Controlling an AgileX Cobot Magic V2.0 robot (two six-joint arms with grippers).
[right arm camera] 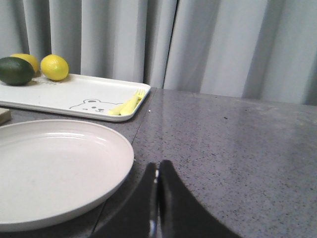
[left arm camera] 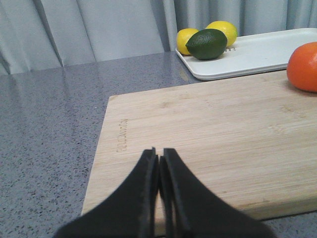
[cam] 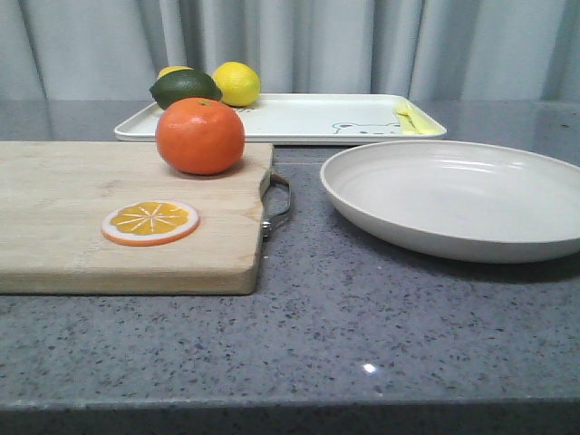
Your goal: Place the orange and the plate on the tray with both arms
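Observation:
The orange (cam: 200,135) sits on the far part of the wooden cutting board (cam: 63,227); it also shows in the left wrist view (left arm camera: 304,66). The off-white plate (cam: 458,197) lies on the counter right of the board and also shows in the right wrist view (right arm camera: 54,168). The white tray (cam: 290,118) with the bear drawing lies behind both. Neither gripper shows in the front view. My left gripper (left arm camera: 158,154) is shut and empty over the board's near part. My right gripper (right arm camera: 158,167) is shut and empty beside the plate's rim.
A dark green lime (cam: 185,88) and two yellow lemons (cam: 236,83) sit on the tray's left end. A yellow fork (cam: 406,118) lies on its right end. A flat orange slice disc (cam: 150,222) lies on the board. A grey curtain hangs behind.

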